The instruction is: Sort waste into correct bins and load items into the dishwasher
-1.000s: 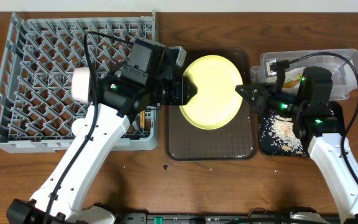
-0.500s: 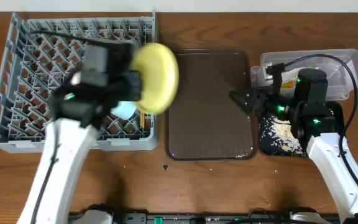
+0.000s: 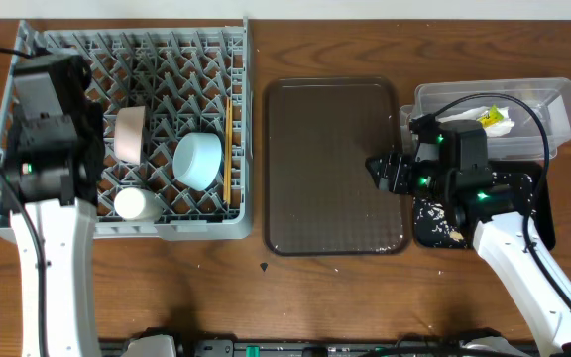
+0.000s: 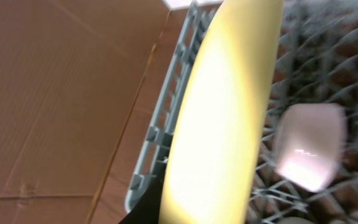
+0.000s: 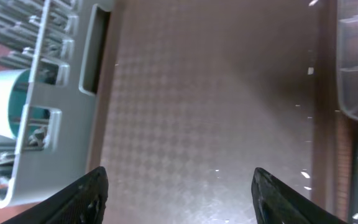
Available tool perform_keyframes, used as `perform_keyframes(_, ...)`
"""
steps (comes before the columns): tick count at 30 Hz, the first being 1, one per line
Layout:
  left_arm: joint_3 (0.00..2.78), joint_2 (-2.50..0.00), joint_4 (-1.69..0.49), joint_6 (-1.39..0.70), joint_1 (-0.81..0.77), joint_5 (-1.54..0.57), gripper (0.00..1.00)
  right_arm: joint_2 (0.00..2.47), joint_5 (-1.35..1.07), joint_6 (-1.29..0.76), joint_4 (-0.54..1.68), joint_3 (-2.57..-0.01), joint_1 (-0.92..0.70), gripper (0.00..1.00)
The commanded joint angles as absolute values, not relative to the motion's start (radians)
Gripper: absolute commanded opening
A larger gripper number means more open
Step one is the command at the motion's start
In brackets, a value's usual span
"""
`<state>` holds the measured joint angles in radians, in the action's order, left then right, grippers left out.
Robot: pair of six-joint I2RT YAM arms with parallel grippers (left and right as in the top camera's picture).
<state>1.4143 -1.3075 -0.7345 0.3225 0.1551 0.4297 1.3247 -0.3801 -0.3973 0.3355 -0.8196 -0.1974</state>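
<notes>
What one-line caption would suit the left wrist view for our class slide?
Yellow plate held edge-on at the outer edge of the grey dish rack, a pale dish blurred beyond.

The rack is grey, the plate is pale yellow, the bowl is light blue, and the brown tray has a fine diamond pattern.

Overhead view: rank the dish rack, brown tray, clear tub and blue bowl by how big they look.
Largest to smallest:
1. grey dish rack
2. brown serving tray
3. clear tub
4. light blue bowl
</notes>
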Motion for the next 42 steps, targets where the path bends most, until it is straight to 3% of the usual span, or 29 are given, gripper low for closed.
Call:
perform_keyframes(1, 1.418, -1.401, -0.714, 0.416, 0.205, 0.464, 0.08, 1.320, -0.313, -0.411, 0.336, -0.830, -0.211, 0.72)
perform_keyframes(15, 1.418, -1.695, -0.679, 0.551, 0.218, 0.427, 0.09, 1.320, -0.295, -0.411, 0.335, -0.830, -0.211, 0.75)
perform_keyframes(16, 1.418, -1.702, -0.678, 0.550, 0.218, 0.427, 0.17, 1.320, -0.296, -0.411, 0.335, -0.830, -0.211, 0.74)
perform_keyframes(17, 1.418, -1.705, -0.677, 0.550, 0.218, 0.427, 0.32, 1.320, -0.295, -0.411, 0.335, -0.830, -0.211, 0.75)
perform_keyframes(24, 1.418, -1.642, -0.637, 0.447, 0.216, 0.418, 0.69, 1.320, -0.296, -0.411, 0.341, -0.830, -0.211, 0.75)
perform_keyframes(26, 1.418, -1.587, -0.635, 0.397, 0.216, 0.323, 0.75, 1.320, -0.295, -0.411, 0.344, -0.830, -0.211, 0.75)
perform_keyframes(34, 1.418, -1.409, -0.690, 0.293, 0.197, 0.037, 0.79, 1.320, -0.295, -0.411, 0.351, -0.830, -0.211, 0.75)
perform_keyframes(42, 1.418, -1.279, -0.830, 0.203, -0.012, 0.029, 0.80, 1.320, -0.303, -0.336, 0.370, -0.831, -0.218, 0.77)
